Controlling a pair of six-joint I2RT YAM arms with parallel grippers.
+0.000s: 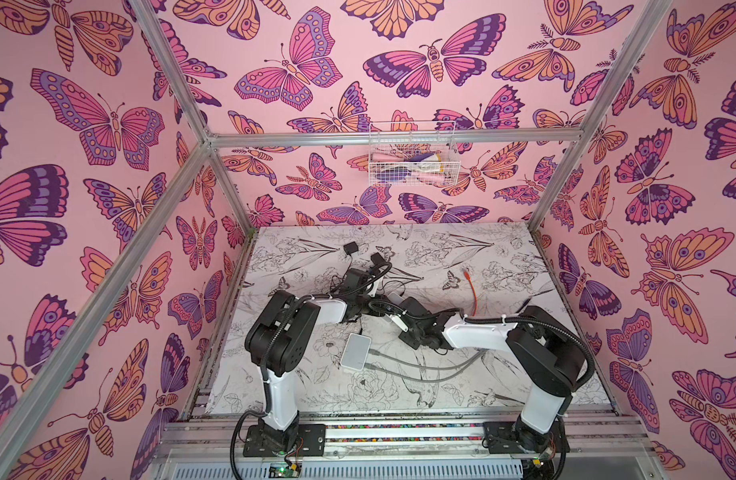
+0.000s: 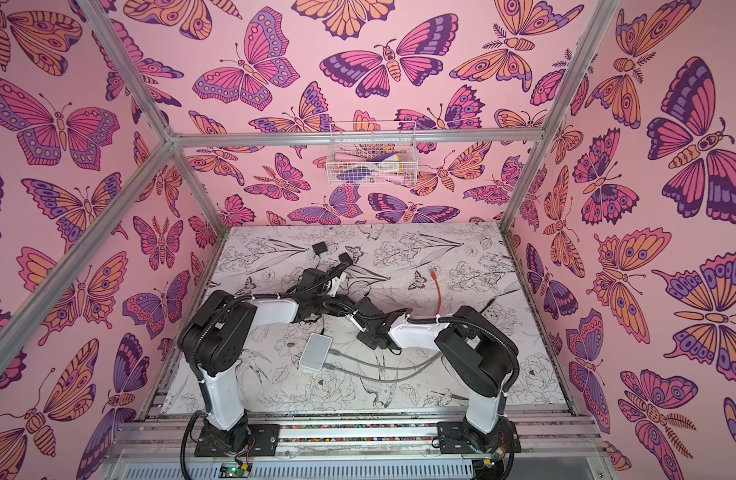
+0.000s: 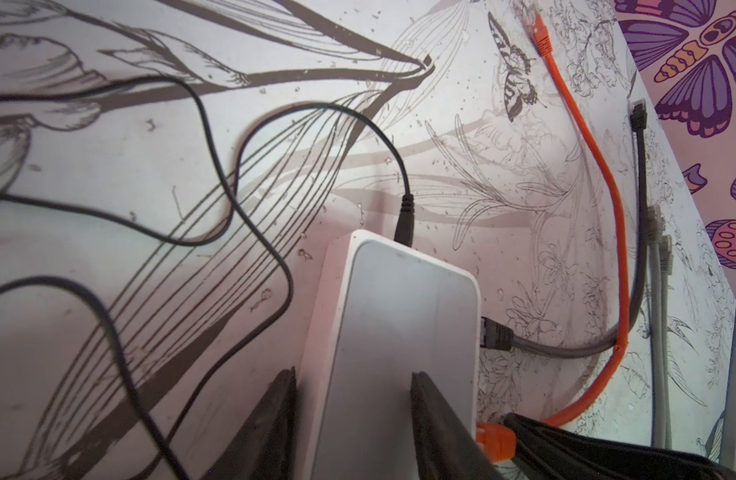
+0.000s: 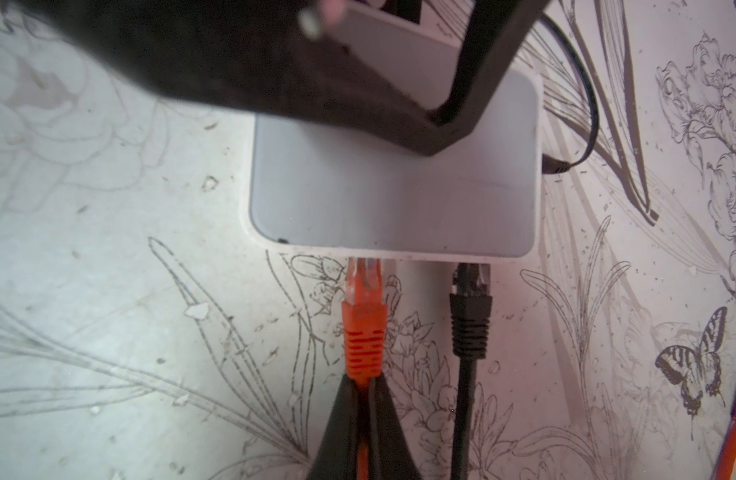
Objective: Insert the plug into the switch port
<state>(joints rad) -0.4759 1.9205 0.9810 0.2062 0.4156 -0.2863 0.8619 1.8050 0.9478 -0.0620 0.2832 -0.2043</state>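
The white switch [image 4: 379,199] lies flat on the flower-printed table [image 4: 108,291]. My right gripper [image 4: 363,380] is shut on the orange plug [image 4: 364,328] by its boot. The plug's clear tip meets the switch's front edge; how deep it sits I cannot tell. A black plug [image 4: 470,320] sits in the neighbouring port. My left gripper [image 3: 354,372] stands open astride the switch [image 3: 399,316]. One finger is beside its side wall, the other over its top face. The orange plug [image 3: 495,442] shows at the switch's side in the left wrist view too.
A second white switch [image 1: 356,351] with two grey cables lies nearer the front. The orange cable [image 1: 472,291] trails toward the back right. A thin black power lead [image 3: 403,216] loops behind the switch to an adapter [image 1: 350,248]. A wire basket [image 1: 412,158] hangs on the back wall.
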